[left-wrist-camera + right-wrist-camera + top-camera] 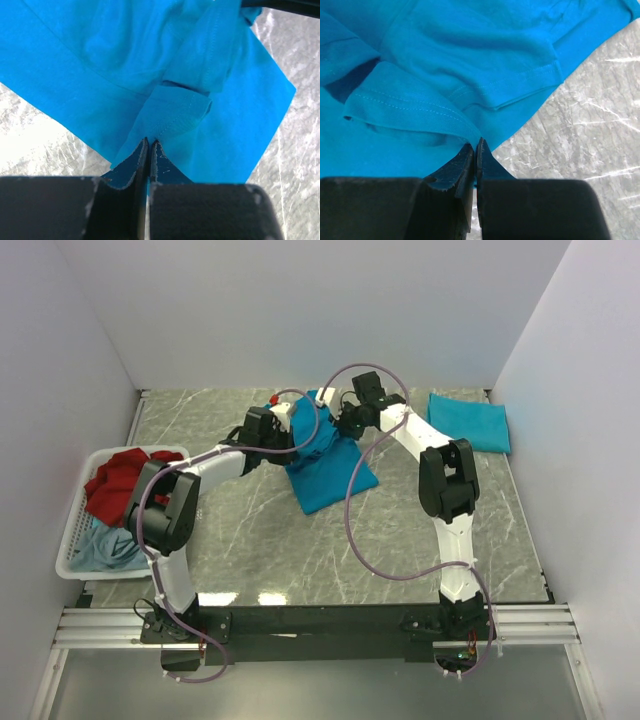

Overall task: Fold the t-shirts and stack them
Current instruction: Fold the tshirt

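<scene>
A teal-blue t-shirt [325, 468] lies partly folded on the marble table at the middle back. My left gripper [275, 412] is shut on a fold of its cloth at the far left side; in the left wrist view the teal-blue t-shirt [150, 60] runs up from the pinched jaws of the left gripper [150, 142]. My right gripper [335, 410] is shut on a hemmed edge at the far right side; the right wrist view shows the t-shirt [445, 50] caught in that gripper [476, 142]. A folded teal t-shirt [468, 421] lies at the back right.
A white slatted basket [75, 540] at the left table edge holds a red shirt [115, 485] and a pale grey-blue one [105, 550]. White walls close in the table on three sides. The arm bases stand on the black rail [320, 625] at the near edge.
</scene>
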`<state>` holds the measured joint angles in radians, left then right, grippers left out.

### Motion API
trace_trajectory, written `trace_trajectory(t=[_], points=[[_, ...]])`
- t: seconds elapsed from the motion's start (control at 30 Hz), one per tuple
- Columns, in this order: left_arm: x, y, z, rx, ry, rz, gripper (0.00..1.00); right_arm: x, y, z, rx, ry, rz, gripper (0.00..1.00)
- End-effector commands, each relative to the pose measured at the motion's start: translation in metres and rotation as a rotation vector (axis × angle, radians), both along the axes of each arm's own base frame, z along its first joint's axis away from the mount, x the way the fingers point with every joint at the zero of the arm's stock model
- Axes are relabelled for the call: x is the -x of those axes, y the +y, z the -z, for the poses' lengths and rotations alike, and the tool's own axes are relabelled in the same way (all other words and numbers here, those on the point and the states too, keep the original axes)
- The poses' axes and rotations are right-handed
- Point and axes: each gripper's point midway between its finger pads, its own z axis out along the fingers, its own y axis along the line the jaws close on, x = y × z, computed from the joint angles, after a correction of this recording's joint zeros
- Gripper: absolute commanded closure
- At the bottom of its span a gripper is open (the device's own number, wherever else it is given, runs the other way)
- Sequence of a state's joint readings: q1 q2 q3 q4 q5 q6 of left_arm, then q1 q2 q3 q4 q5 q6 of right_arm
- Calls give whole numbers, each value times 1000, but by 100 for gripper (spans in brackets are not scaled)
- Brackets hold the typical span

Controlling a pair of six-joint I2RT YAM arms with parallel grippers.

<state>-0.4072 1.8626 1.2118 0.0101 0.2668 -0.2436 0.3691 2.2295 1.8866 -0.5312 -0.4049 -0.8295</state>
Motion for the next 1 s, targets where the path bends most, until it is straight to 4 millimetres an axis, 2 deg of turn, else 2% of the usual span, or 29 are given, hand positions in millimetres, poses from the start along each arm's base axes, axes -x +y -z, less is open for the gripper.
trace_trajectory(t=[0.0, 0.13, 0.2, 0.23, 0.27, 0.3, 0.33, 0.37, 0.43, 0.47, 0.5, 0.53, 0.57, 0.6, 0.63, 0.67, 0.7, 0.73, 0.77, 0.8, 0.83, 0.87, 0.9, 0.97], points=[[-17, 1, -17, 19, -30, -30, 100, -18, 7, -19, -18, -65, 20, 100], [-20, 6, -15, 20, -23, -54, 100, -22, 11, -19, -24, -70, 33, 100], [-22, 10, -14, 25, -15, -82, 92, -23, 14, -15, -24, -64, 44, 96], [-24, 12, -14, 26, -12, -98, 84, -25, 14, -15, -15, -70, 55, 94], [-31, 16, -17, 23, -21, -138, 64, -27, 18, -16, -16, -82, 61, 85], [-36, 18, -21, 24, -30, -156, 54, -29, 19, -14, -23, -77, 88, 77], [-42, 20, -24, 20, -42, -170, 49, -35, 14, -13, -3, -95, 138, 67], [-49, 24, -32, 8, -48, -199, 45, -45, 19, -22, -23, -145, 178, 55], [-64, 35, -43, -8, -68, -255, 41, -55, 16, -31, -45, -174, 272, 48], [-72, 38, -58, -7, -93, -282, 38, -63, 12, -40, -49, -212, 324, 46], [-79, 51, -67, -22, -126, -336, 34, -64, 13, -48, -76, -215, 344, 46], [-79, 54, -87, -5, -165, -342, 32, -64, 12, -54, -86, -222, 356, 46], [-77, 57, -93, -15, -189, -334, 27, -64, 10, -58, -96, -224, 364, 45], [-76, 59, -102, -18, -222, -324, 24, -61, 9, -71, -114, -231, 363, 45], [-70, 62, -120, -18, -269, -313, 21, -56, 7, -70, -117, -216, 361, 45], [-62, 64, -112, -50, -272, -280, 16, -53, 5, -74, -125, -209, 363, 45], [-58, 64, -114, -53, -287, -259, 14, -46, 7, -84, -155, -194, 339, 45], [-47, 59, -122, -34, -301, -209, 13, -40, 2, -82, -159, -167, 326, 44], [-36, 59, -108, -56, -282, -167, 12, -31, -1, -80, -161, -130, 300, 44], [-31, 55, -110, -43, -300, -127, 13, -15, 9, -96, -212, -113, 186, 44], [-19, 46, -114, -15, -310, -56, 13, -3, 1, -89, -217, -72, 144, 44], [-8, 43, -104, -25, -309, -4, 15, 11, 0, -91, -242, -43, 87, 44], [0, 32, -115, -12, -353, 43, 15, 34, 5, -97, -286, -29, -18, 44], [19, 17, -112, -30, -387, 167, 16, 55, -6, -99, -304, -11, -97, 44]])
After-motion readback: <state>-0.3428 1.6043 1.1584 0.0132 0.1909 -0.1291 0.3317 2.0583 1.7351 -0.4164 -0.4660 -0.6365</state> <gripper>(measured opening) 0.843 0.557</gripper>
